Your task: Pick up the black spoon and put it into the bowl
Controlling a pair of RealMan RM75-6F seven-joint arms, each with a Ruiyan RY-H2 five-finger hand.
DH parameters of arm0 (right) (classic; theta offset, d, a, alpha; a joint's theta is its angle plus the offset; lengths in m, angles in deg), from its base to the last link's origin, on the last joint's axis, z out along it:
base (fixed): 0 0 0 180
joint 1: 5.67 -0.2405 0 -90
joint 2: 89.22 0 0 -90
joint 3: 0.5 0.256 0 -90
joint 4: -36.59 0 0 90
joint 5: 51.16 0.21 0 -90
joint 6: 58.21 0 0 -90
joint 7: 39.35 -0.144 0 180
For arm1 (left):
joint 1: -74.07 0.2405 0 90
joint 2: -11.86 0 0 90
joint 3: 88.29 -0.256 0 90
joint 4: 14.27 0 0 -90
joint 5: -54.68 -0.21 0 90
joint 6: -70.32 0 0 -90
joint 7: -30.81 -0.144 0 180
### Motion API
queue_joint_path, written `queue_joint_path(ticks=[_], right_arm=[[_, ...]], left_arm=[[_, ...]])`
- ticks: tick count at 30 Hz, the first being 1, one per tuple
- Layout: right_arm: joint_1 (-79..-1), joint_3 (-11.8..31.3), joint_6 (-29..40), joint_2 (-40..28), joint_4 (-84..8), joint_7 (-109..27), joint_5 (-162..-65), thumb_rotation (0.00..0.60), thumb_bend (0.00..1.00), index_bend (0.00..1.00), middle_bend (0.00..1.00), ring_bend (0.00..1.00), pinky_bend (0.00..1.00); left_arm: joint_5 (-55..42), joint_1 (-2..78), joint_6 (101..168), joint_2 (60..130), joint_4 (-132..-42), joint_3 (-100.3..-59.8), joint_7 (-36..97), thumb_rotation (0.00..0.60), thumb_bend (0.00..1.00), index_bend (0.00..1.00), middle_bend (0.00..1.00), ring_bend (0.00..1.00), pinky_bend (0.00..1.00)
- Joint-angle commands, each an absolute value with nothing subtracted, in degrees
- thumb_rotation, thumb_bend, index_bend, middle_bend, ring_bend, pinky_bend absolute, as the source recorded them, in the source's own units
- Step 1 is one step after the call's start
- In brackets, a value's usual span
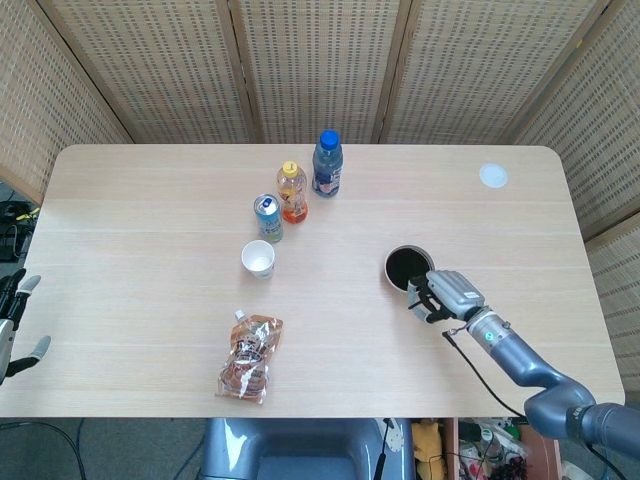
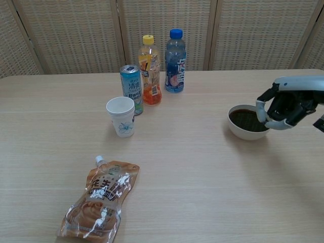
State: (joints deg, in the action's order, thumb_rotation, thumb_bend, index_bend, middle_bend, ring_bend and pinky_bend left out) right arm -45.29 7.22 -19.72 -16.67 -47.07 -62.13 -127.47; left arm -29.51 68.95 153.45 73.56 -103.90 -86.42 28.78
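Right hand [image 1: 443,295]: hangs above the table at the bowl's near-right rim, overlapping that rim in both views. Its fingers [image 2: 262,110] are curled in toward a dark palm; I cannot tell whether they hold anything.
Left hand [image 1: 12,325]: off the table's left edge, well above its height, seen only from the head view; fingers apart, nothing in them.
Bowl [image 1: 388,270]: upright on the right half of the table [image 1: 150,220], white outside, dark inside.
Spoon: I cannot make it out in either view, neither in the bowl's dark inside nor in the curled hand.
Drinks: a blue bottle [image 1: 327,165], an orange bottle [image 1: 292,192] and a can [image 1: 267,217] stand in a close slanting row at the table's middle back.
Cup [image 1: 258,259]: white paper, upright, just in front of the can.
Pouch [image 1: 250,357]: lies flat near the front edge, spout toward the cup.
Disc [image 1: 493,176]: small, white, at the far right corner.
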Motion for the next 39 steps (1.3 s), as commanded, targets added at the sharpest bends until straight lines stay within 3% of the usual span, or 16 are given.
queue_joint_path(ticks=[1, 12, 26, 39], right_arm=[[-48.4, 11.7, -24.3, -18.1, -49.7, -69.7, -123.9, 0.6, 0.79, 0.73, 0.93, 0.95, 1.0], [-54.1, 15.8, -34.4, -15.5, -46.2, -79.0, -121.2, 0.6, 0.8, 0.73, 0.93, 0.95, 1.0], [-57.5, 14.9, -39.8, -7.6, -34.7, -79.1, -119.8, 0.6, 0.8, 0.73, 0.93, 0.96, 1.0], [-57.6, 14.3, -42.2, -4.8, -25.5, -77.3, -118.8, 0.6, 0.81, 0.73, 0.93, 0.95, 1.0]], left_arm=[[-29.2, 69.1, 153.4, 73.6, -103.6, -86.5, 29.0, 0.6, 0.33, 0.01, 0.0, 0.01, 0.0], [-28.8, 69.4, 153.4, 73.8, -102.5, -86.5, 30.0, 0.6, 0.33, 0.01, 0.0, 0.01, 0.0], [-27.9, 70.4, 153.6, 73.6, -102.1, -86.8, 30.4, 0.6, 0.33, 0.01, 0.0, 0.01, 0.0], [-28.0, 70.1, 153.3, 73.6, -102.8, -86.6, 29.4, 0.6, 0.33, 0.01, 0.0, 0.01, 0.0]])
